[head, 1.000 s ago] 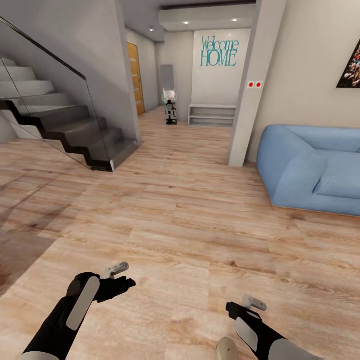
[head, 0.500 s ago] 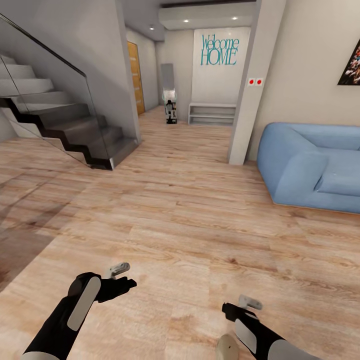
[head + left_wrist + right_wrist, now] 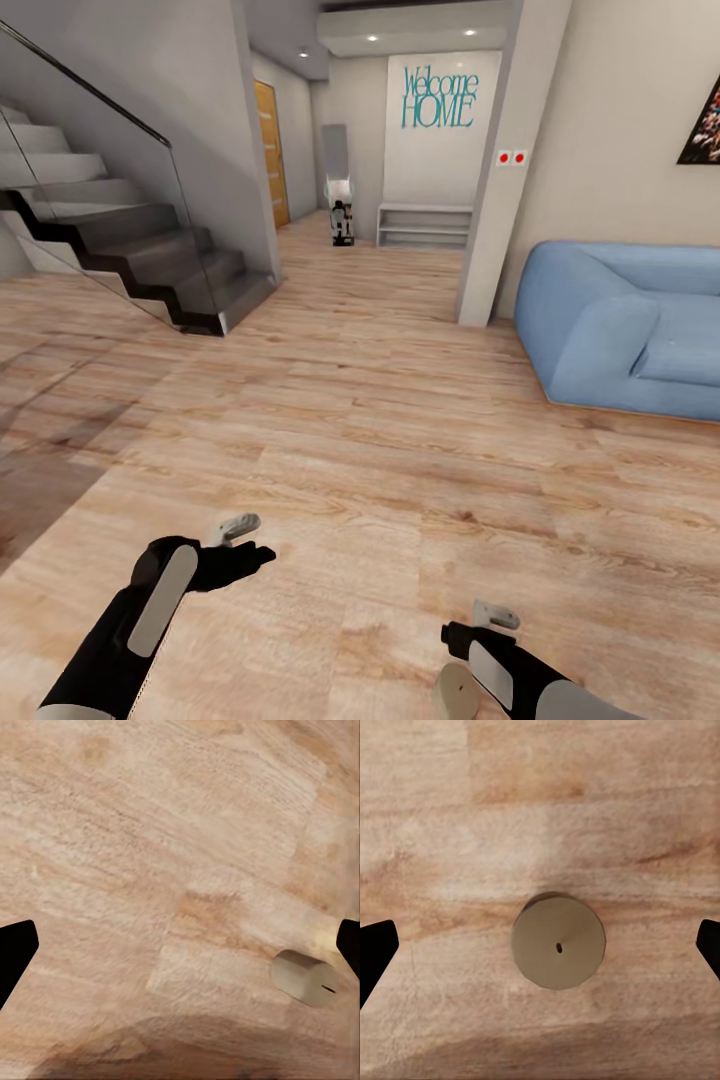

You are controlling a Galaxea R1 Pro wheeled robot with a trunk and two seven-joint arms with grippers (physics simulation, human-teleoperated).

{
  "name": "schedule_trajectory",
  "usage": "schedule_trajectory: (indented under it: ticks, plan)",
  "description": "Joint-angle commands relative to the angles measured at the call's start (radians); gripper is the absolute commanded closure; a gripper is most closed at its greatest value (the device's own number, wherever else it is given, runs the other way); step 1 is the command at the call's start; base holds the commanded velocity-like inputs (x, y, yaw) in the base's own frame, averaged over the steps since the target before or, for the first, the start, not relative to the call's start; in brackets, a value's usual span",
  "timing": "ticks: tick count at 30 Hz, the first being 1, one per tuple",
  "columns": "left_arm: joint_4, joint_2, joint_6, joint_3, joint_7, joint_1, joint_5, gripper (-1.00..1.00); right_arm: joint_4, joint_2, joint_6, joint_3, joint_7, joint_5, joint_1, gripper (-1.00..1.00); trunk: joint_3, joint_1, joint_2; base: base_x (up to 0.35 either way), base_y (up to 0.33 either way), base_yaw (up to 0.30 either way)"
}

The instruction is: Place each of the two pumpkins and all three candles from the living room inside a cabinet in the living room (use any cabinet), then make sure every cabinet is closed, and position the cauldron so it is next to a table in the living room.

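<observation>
Candle (image 3: 558,941), seemingly upright, frame-cut

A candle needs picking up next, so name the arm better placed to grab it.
Right. The right gripper hangs open above the upright candle, centred between its fingertips. From the left gripper, also open, the candle sits off to one side.

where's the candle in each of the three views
Head view: the candle stands on the floor at the bottom edge, just left of the right gripper.
Left wrist view: the candle sits near the picture's right side, seen at a slant.
Right wrist view: the candle is centred, seen from above, wick dot showing.
Shared landmark: the light wood-plank floor beneath it.
</observation>
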Motion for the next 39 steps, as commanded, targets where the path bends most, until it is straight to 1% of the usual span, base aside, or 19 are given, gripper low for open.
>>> schedule_trajectory:
  ticks: [1,3,5,6,8,10,11,12,13,14,15,16,17,19,22,25,31,39]
  plan:
    - [-0.04,0.004,0.009,-0.001,0.01,0.002,0.028,-1.0,-0.002,-0.001,0.005,0.007,-0.007,-0.003,-0.001,-1.0,-0.004,0.004,-0.008,0.0,0.0,0.0]
    - [-0.118,0.009,0.015,0.001,0.01,0.017,0.09,-1.0,-0.002,-0.001,0.005,0.007,-0.007,-0.003,-0.001,-1.0,-0.01,0.011,-0.022,0.0,0.0,0.0]
    - [-0.189,0.023,0.019,0.002,0.009,0.048,0.175,-1.0,-0.003,-0.001,0.004,0.007,-0.006,-0.002,-0.001,-1.0,-0.017,0.019,-0.036,0.0,0.0,0.0]
    - [-0.221,0.038,0.02,-0.001,0.009,0.063,0.226,-1.0,-0.003,-0.001,0.004,0.007,-0.006,-0.002,-0.001,-1.0,-0.02,0.023,-0.043,0.0,0.0,0.0]
    - [-0.261,0.077,0.021,-0.007,0.008,0.08,0.347,-1.0,-0.003,-0.001,0.004,0.007,-0.006,-0.002,-0.001,-1.0,-0.026,0.031,-0.057,0.0,0.0,0.0]
    - [-0.278,0.12,0.021,-0.01,0.008,0.088,0.491,-1.0,-0.004,-0.001,0.004,0.007,-0.006,-0.002,-0.001,-1.0,-0.032,0.038,-0.071,0.0,0.0,0.0]
    - [-0.28,0.131,0.021,-0.01,0.008,0.09,0.527,-1.0,-0.004,-0.001,0.004,0.007,-0.006,-0.001,-0.001,-1.0,-0.035,0.042,-0.078,0.0,0.0,0.0]
    - [-0.283,0.155,0.021,-0.011,0.008,0.093,0.594,-1.0,-0.004,-0.001,0.004,0.007,-0.006,-0.001,-0.001,-1.0,-0.039,0.046,-0.085,0.0,0.0,0.0]
    - [-0.286,0.192,0.02,-0.012,0.006,0.097,0.684,-1.0,-0.004,-0.001,0.004,0.007,-0.006,-0.001,-0.001,-1.0,-0.042,0.05,-0.092,0.0,0.0,0.0]
    - [-0.287,0.213,0.02,-0.015,0.004,0.098,0.733,-1.0,-0.004,-0.001,0.004,0.007,-0.006,-0.001,-0.001,-1.0,-0.045,0.054,-0.099,0.0,0.0,0.0]
    - [-0.288,0.229,0.02,-0.024,0.003,0.099,0.774,-1.0,-0.004,-0.001,0.004,0.007,-0.006,-0.001,-0.001,-1.0,-0.048,0.057,-0.106,0.0,0.0,0.0]
    - [-0.288,0.24,0.02,-0.032,0.002,0.1,0.804,-1.0,-0.004,-0.001,0.004,0.007,-0.006,-0.001,-0.001,-1.0,-0.051,0.061,-0.113,0.0,0.0,0.0]
    - [-0.288,0.246,0.02,-0.039,0.001,0.1,0.823,-1.0,-0.004,-0.001,0.004,0.007,-0.006,-0.001,-0.001,-1.0,-0.054,0.065,-0.12,0.0,0.0,0.0]
    - [-0.288,0.251,0.02,-0.045,0.0,0.1,0.841,-1.0,-0.003,-0.001,0.004,0.007,-0.006,-0.002,-0.001,-1.0,-0.061,0.073,-0.134,0.0,0.0,0.0]
    - [-0.288,0.256,0.02,-0.055,-0.001,0.1,0.855,-1.0,-0.002,-0.001,0.005,0.008,-0.006,-0.003,-0.001,-1.0,-0.07,0.084,-0.155,0.0,0.0,0.0]
    - [-0.288,0.257,0.02,-0.057,-0.001,0.101,0.859,-1.0,-0.002,-0.001,0.01,0.009,-0.007,-0.004,-0.001,-1.0,-0.079,0.096,-0.176,0.0,0.0,0.0]
    - [-0.288,0.255,0.02,-0.058,-0.001,0.101,0.861,-1.0,-0.002,-0.001,0.058,0.009,-0.009,-0.004,-0.001,-1.0,-0.098,0.119,-0.218,0.0,0.0,0.0]
    - [-0.287,0.254,0.02,-0.058,-0.001,0.101,0.861,-1.0,-0.002,-0.001,0.063,0.008,-0.01,-0.004,-0.001,-1.0,-0.123,0.149,-0.274,0.0,0.0,0.0]
